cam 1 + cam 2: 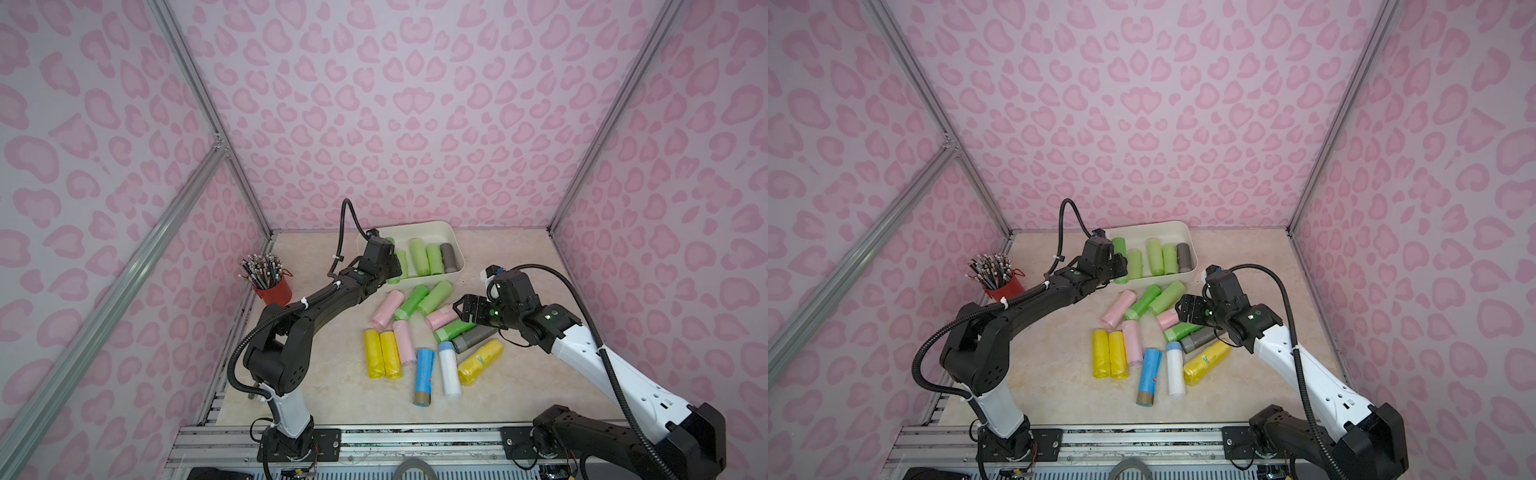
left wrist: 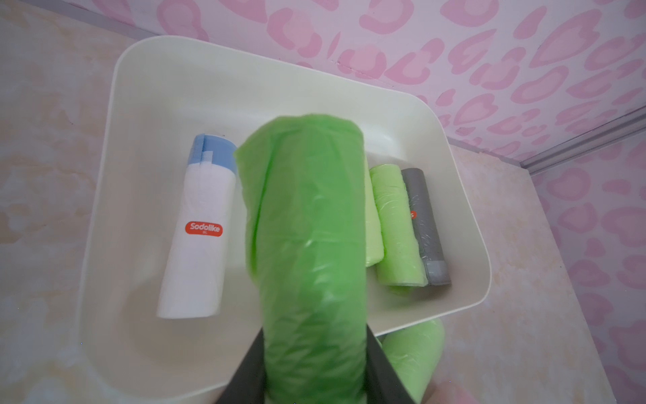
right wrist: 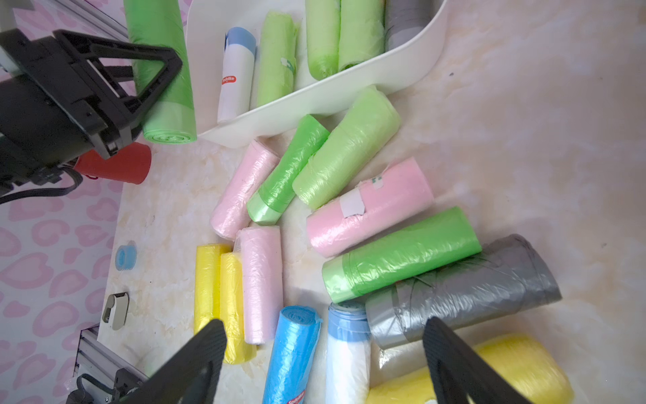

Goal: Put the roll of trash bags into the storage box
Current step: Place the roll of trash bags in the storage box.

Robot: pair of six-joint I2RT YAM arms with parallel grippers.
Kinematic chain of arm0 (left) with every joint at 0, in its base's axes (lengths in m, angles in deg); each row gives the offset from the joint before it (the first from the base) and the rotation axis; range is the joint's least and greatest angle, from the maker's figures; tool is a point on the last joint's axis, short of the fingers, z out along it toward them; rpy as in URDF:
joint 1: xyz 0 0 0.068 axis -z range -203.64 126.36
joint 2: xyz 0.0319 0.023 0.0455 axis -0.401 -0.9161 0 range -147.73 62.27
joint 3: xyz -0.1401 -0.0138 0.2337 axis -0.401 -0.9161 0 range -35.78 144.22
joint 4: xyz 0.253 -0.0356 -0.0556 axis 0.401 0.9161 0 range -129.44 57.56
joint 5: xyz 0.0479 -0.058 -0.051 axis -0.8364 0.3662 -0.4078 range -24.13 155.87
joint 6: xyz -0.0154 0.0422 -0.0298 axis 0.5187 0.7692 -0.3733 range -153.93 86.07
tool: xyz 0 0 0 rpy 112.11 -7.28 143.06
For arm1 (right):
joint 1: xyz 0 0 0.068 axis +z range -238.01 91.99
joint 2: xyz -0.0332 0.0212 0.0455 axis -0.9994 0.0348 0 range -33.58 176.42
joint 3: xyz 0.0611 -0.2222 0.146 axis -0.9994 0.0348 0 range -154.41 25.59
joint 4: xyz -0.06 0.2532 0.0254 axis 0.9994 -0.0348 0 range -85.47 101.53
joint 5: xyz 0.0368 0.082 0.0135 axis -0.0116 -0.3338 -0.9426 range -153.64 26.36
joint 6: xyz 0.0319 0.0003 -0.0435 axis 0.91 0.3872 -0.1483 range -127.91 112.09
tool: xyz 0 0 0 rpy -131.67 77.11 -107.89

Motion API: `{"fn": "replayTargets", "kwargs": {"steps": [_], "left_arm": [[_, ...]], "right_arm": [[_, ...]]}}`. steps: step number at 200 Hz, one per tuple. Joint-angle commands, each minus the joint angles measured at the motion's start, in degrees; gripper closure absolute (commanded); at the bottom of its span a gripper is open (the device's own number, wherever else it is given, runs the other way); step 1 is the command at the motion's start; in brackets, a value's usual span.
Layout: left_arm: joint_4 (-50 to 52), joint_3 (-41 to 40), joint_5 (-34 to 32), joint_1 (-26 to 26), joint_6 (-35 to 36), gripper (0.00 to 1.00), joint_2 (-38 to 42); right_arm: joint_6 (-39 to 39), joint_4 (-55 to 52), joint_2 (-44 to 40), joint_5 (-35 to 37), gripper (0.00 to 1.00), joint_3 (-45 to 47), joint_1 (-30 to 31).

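Currently left tool (image 2: 314,370) pinches green roll (image 2: 307,245) near one end, poised over near wall of storage box (image 2: 167,87); right tool (image 3: 325,330) spread, beside box. Roll seems light, squashy, slick, so better gripped mid-length

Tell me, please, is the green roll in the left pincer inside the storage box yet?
Not yet: the left pincer is shut on the green roll, holding it up over the storage box edge.

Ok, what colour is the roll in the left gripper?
The roll is green; best seen in the left wrist view.
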Motion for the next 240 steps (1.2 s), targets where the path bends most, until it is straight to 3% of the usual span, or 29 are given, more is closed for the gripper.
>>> {"fn": "replayTargets", "kwargs": {"steps": [1,91,164,240], "left_arm": [[-1.3,1.7,1.2,-0.6,0.9,0.8,-1.9],[4.1,18.7,1.4,-1.8,3.0,0.82,-14.6],[7.5,26.0,0.3,-3.5,4.7,0.83,-22.6],[9.8,27.5,-4.0,-3.6,6.8,0.8,-26.6]], "right_arm": [[0.3,-0.8,-0.2,0.7,0.1,0.3,0.1],[0.6,-0.6,0.8,-1.0,0.1,-0.1,0.0],[0.7,-1.1,0.0,-0.1,0.1,1.1,0.0],[-0.2,-2.8,0.5,1.4,0.1,0.6,0.0]]}}
